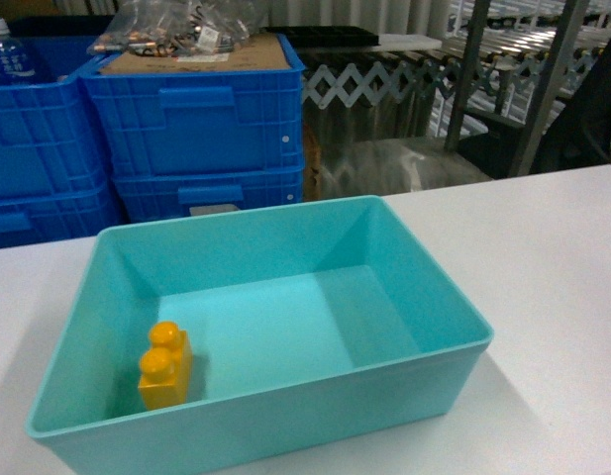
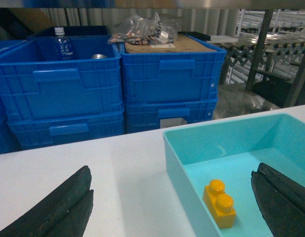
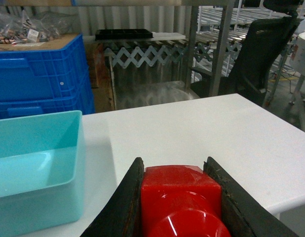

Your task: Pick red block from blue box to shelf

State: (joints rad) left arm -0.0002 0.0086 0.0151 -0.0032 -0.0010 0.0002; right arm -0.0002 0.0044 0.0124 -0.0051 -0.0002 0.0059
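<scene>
The red block [image 3: 179,197] is clamped between the two black fingers of my right gripper [image 3: 176,170], held above the white table to the right of the blue box [image 3: 38,153]. In the head view the blue box [image 1: 439,336] holds only a yellow two-stud brick [image 1: 164,366]; neither gripper shows there. My left gripper [image 2: 172,197] is open, its fingers [image 2: 58,207] spread wide, one over the table and the other over the box, with the yellow brick [image 2: 220,202] between them and below. The shelf [image 3: 216,44] stands beyond the table's far edge.
Dark blue ribbed crates [image 1: 201,119] are stacked behind the table, one topped with bagged parts on cardboard [image 1: 186,35]. A water bottle [image 2: 62,43] stands in the left crate. A black chair [image 3: 263,54] stands at the right, and the table edge [image 3: 290,197] runs near my right gripper.
</scene>
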